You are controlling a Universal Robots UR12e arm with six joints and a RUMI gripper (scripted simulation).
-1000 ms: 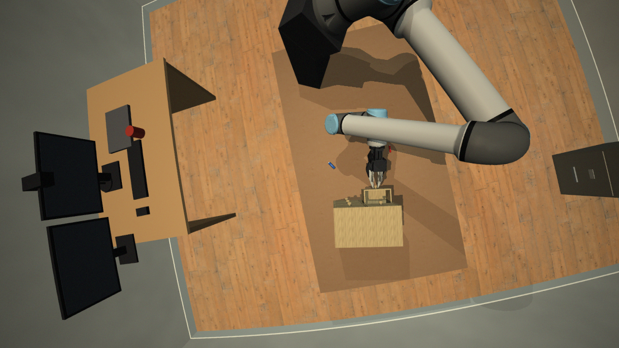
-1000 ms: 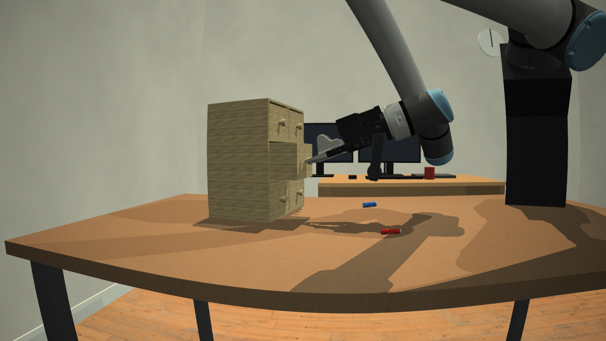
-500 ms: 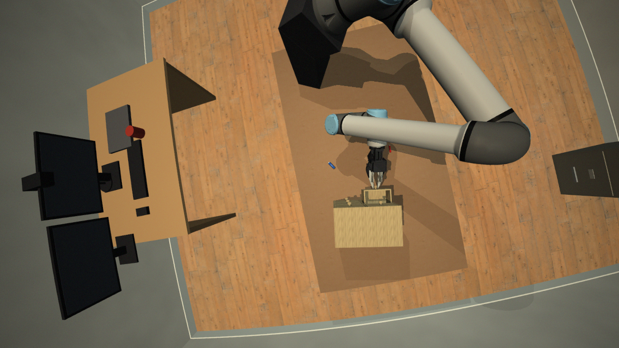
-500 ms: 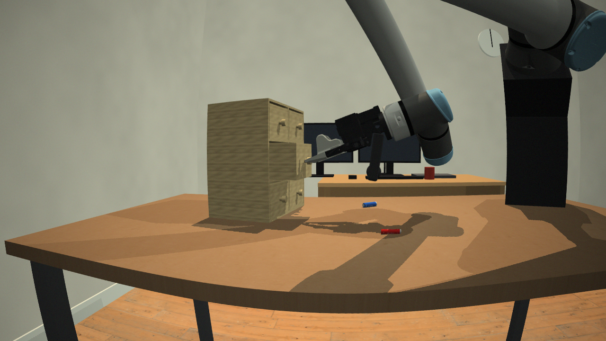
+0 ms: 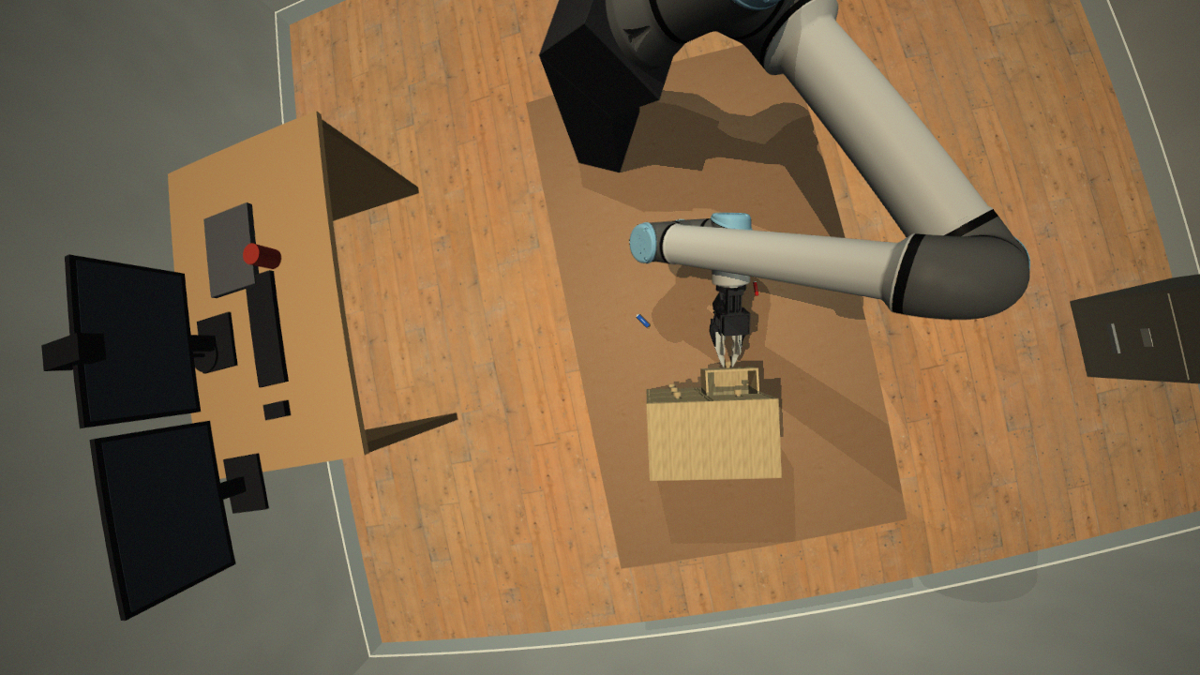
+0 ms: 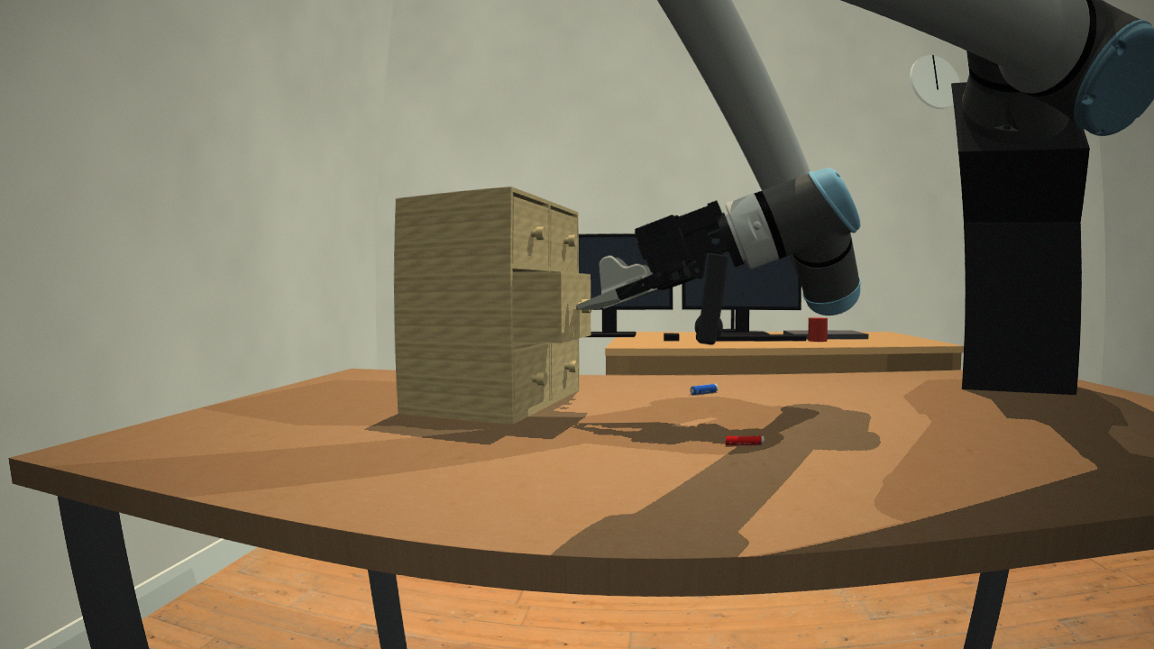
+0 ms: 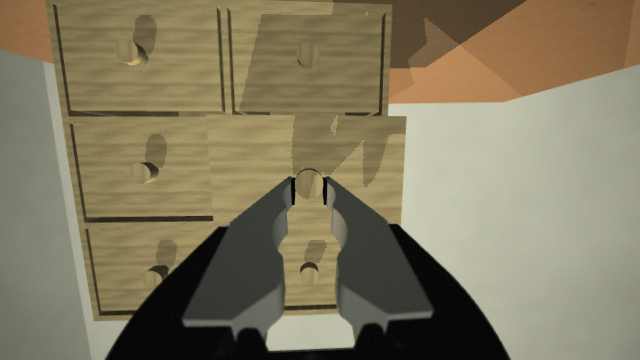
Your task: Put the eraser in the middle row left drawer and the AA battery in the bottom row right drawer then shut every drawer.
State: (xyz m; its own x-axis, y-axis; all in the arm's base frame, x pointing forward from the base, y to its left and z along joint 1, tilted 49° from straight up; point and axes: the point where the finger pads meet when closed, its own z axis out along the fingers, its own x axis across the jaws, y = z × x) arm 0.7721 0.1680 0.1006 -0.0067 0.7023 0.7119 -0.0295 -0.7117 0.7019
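the hand (image 5: 727, 364) (image 6: 582, 306) (image 7: 308, 179) grips the round knob (image 6: 583, 303) (image 7: 309, 184) of the pulled-out, wood-grained drawer (image 5: 730, 371) (image 6: 538, 305) (image 7: 250, 145), center in the wrist view; 2 smooth cylinders, blue (image 5: 642, 321) (image 6: 703, 388) and red (image 5: 755, 289) (image 6: 744, 440), lie on the table (image 5: 696, 520) (image 6: 387, 508), right of center in the exterior view.

The scene is moderately lit, with dim grey corners in the top view. Light is cast from above; the top of the chest (image 5: 712, 438) (image 6: 453, 306) (image 7: 107, 90) is brightly lit in the top view, while its side is left duller in the exterior view. Hard-edged, overlapping shadows are thrown across the table (image 5: 600, 470) (image 6: 629, 512) (image 7: 595, 55). In the wrist view, knob shadows are cast upward in the frame, and jagged shadow edges are seen near the centre. The table's front edge is bowed by lens distortion in the exterior view. Detail is lost in the black pedestal (image 5: 595, 109) (image 6: 1021, 298).
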